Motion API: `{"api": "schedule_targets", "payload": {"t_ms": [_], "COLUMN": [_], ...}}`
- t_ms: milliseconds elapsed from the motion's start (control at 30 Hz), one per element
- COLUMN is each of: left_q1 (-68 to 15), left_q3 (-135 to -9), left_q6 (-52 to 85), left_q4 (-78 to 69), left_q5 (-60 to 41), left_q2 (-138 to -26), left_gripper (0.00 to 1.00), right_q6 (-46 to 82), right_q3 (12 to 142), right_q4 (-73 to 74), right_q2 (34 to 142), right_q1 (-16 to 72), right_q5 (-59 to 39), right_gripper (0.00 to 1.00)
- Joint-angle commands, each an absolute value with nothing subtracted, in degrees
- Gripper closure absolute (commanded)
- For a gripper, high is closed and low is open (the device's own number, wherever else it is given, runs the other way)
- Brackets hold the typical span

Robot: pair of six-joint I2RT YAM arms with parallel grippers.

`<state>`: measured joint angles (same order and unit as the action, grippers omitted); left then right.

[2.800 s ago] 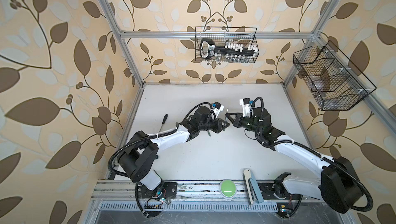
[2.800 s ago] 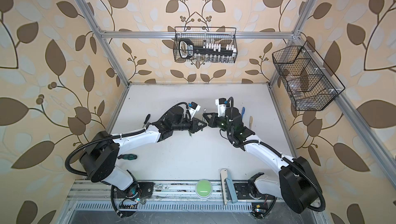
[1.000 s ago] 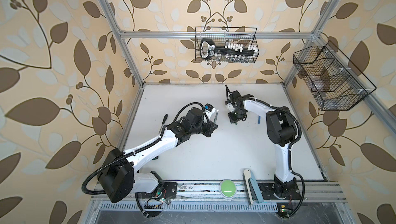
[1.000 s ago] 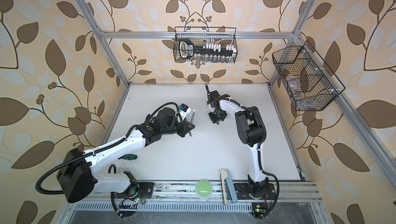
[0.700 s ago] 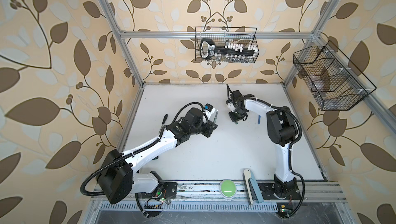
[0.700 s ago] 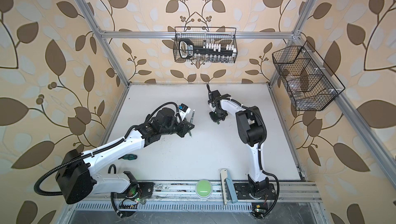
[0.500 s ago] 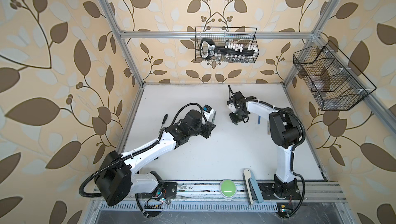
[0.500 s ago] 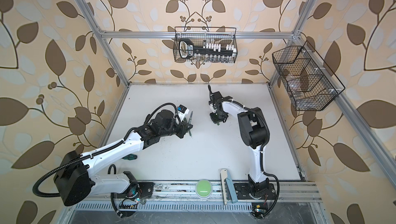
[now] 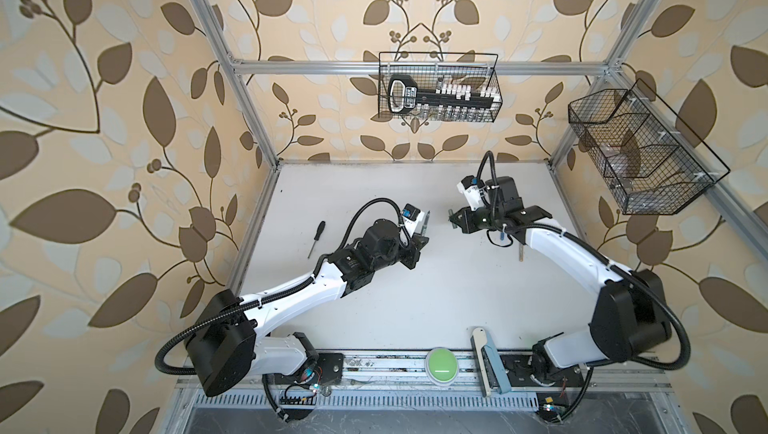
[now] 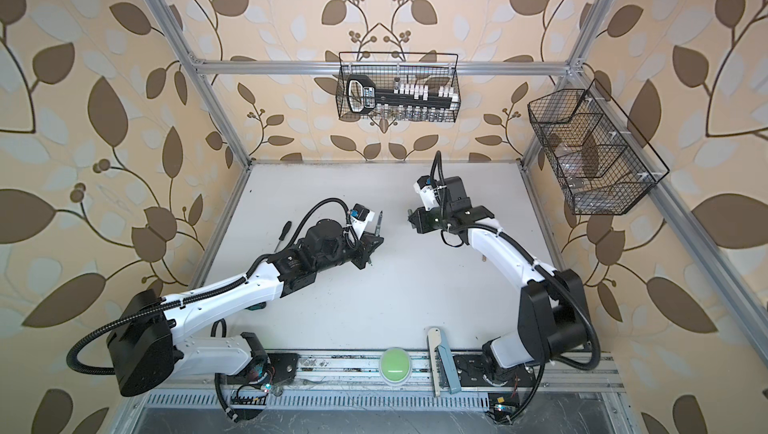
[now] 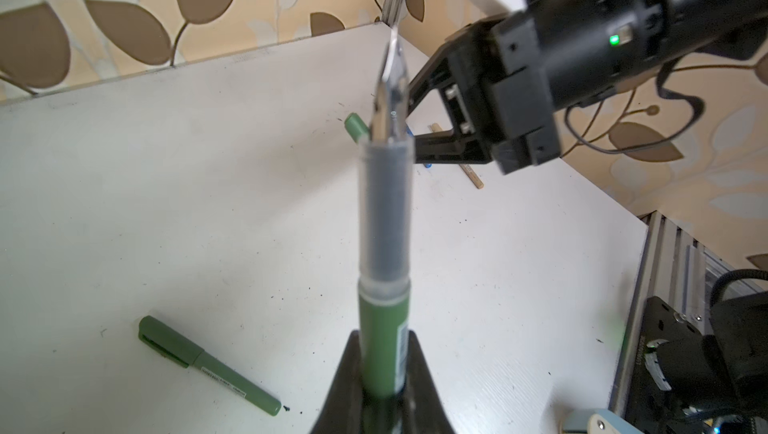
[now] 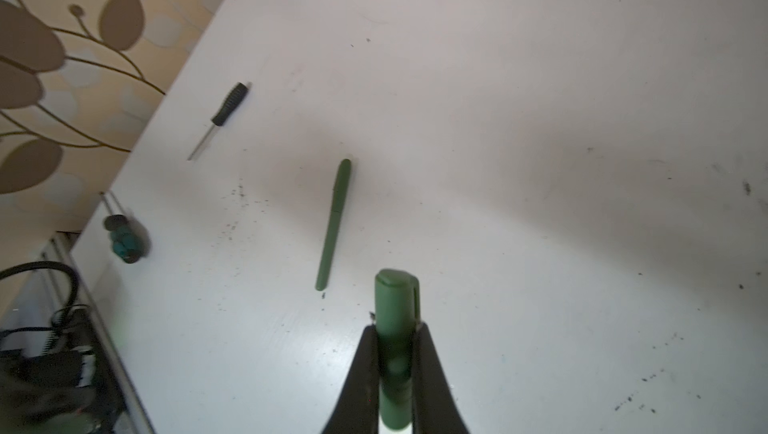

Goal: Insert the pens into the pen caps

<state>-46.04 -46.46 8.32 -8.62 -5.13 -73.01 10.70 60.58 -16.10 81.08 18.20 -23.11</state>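
Gripping an uncapped dark green pen [image 11: 385,220] by the barrel, the left gripper [image 11: 384,336] holds it tip-outward. Beyond the tip, the right gripper [image 12: 397,328] is clamped on a dark green cap [image 12: 395,295]. Pen and cap are apart, not yet joined. Below the left gripper a second green pen [image 11: 208,363] lies capped on the worktop [image 11: 166,203], so one pair looks done. Behind the right gripper a beige pen [image 11: 471,172] peeps out, half hidden; whether it is capped I cannot tell. The held cap's mouth is unseen.
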Motion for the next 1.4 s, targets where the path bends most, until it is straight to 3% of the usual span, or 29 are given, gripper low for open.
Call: {"api": "schedule_targets", "payload": {"t_ms": [0, 400, 1367], "left_q1": [-47.96, -50.36, -50.22], "left_q3": [-47.09, -47.41, -44.21], "left_q6": [5.75, 5.19, 9.25], "left_q4": [-12.8, -16.12, -17.23], "left_q5": [-3.18, -6.9, -15.6], "left_q2": [-73.13, -68.71, -58.0], "left_gripper": [1.0, 1.0, 1.0], "right_q6": [20.3, 29.57, 28.67], "right_q3": [55.81, 51.42, 59.04], "right_q4": [-1.82, 16.37, 19.34], "right_q2": [74.28, 59.61, 62.4], "right_q1": [18.04, 22.7, 28.59], "right_q5": [-31.56, -31.0, -37.68], "right_gripper": [0.97, 0.94, 0.92]}}
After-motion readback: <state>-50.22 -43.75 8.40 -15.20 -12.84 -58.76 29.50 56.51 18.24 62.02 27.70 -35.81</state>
